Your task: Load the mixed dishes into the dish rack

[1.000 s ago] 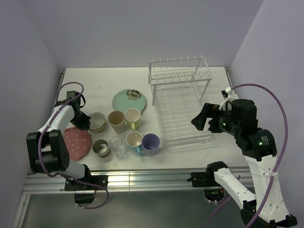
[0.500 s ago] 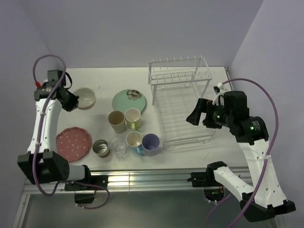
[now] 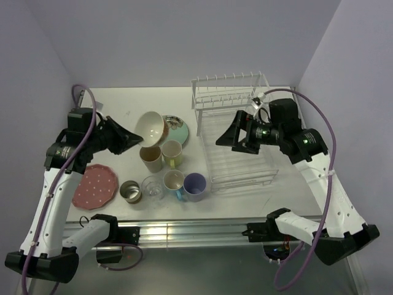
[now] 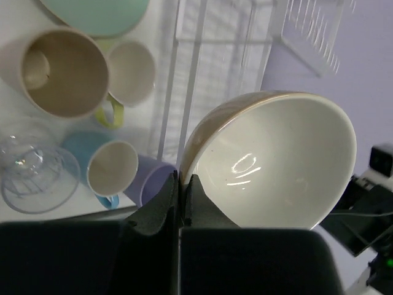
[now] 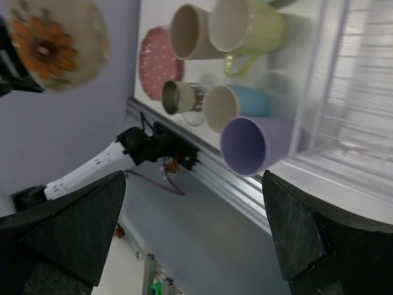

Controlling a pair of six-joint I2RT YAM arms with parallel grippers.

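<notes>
**Dishes and rack: bowl aloft in the left gripper**

**Near edge, left to right.**
- Steel cup: upright, mouth up.
- Glass: upright, just beside the steel cup.
- Blue cup: upright, close against the glass. Whether they touch cannot be told.
- Lavender cup: upright, against the blue cup and just beside the near-left corner of the rack.

**Near-left corner.**
- Pink plate: flat on the table, apart from the steel cup.

**Middle, left of centre.**
- Tan cup and yellow cup: both upright, side by side. The yellow cup's handle is turned toward the near edge.
- Mint plate: flat, just beyond the two cups, its left part hidden under the bowl.

**In the air above the tan cup and mint plate.**
- Bowl: off the table and tipped on its side, with its glossy white inside showing.
- Left gripper: fingers pinched together on the bowl's rim, one inside the wall and one outside.

**Right half, reaching to the far edge.**
- Rack: flat lower basket toward the near edge, raised row of prongs at the far end.
- Right gripper: hovers over the left side of the basket, pointing toward the cups. Its fingers are spread wide with nothing between them.
</notes>
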